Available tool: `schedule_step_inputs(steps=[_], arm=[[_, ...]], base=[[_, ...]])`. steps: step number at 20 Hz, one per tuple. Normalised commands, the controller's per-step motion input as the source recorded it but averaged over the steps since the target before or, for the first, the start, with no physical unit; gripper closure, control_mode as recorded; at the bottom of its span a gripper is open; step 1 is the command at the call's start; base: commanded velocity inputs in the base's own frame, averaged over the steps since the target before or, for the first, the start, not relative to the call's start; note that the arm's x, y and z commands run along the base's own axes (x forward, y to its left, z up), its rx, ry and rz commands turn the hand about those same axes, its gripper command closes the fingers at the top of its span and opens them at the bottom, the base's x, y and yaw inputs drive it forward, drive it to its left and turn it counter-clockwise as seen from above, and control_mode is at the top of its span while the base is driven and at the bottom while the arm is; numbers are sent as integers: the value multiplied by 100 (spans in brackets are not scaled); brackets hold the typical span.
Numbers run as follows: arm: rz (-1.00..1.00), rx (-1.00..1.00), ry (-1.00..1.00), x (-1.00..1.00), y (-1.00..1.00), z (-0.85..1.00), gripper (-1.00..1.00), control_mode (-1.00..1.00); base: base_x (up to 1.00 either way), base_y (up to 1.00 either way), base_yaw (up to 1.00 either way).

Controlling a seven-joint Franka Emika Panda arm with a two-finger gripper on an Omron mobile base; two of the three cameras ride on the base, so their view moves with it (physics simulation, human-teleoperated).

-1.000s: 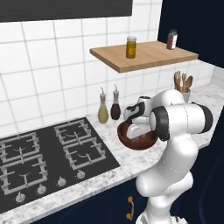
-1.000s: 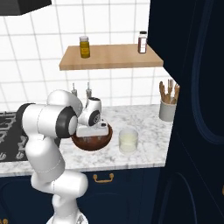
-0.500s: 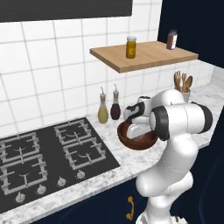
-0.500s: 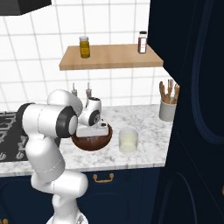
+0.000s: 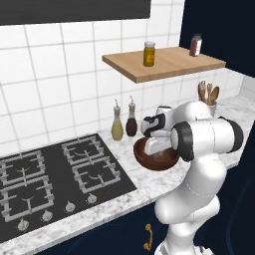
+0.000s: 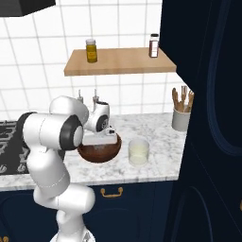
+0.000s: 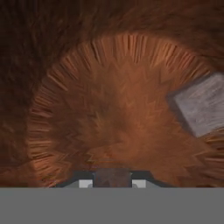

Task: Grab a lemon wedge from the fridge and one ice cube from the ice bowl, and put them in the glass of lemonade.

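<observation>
Hand [image 7: 113, 180] sits low inside the ice bowl [image 5: 155, 158] at frame centre of both base views — fingertips close together at the bottom edge of the hand view, a small greyish block between them; whether it is clamped, cannot tell. An ice cube [image 7: 202, 104] lies right of centre. Glass of lemonade [image 6: 138, 151] stands on the table [image 6: 156, 163], just right of the bowl.

Reddish-brown wood-grained ice bowl [image 7: 109, 109], pale grey ice cube [image 7: 202, 104], white-grey marbled counter [image 6: 160, 146]
</observation>
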Motion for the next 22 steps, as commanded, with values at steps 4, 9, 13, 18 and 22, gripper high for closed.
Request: schedule_step_inputs(steps=[4,9,13,18,22], arm=[[-5,0,-5,-45,-11,80,100,-100],[-19,0,-6,-46,-46,77,100,-100],[-30,-3,-1,-6,-43,83,100,-100],[-34,-14,0,29,-38,52,100,-100],[-37,-16,1,15,-35,0,100,-100]], base=[[0,0,0],[0,0,0],[0,0,0],[0,0,0],[0,0,0]])
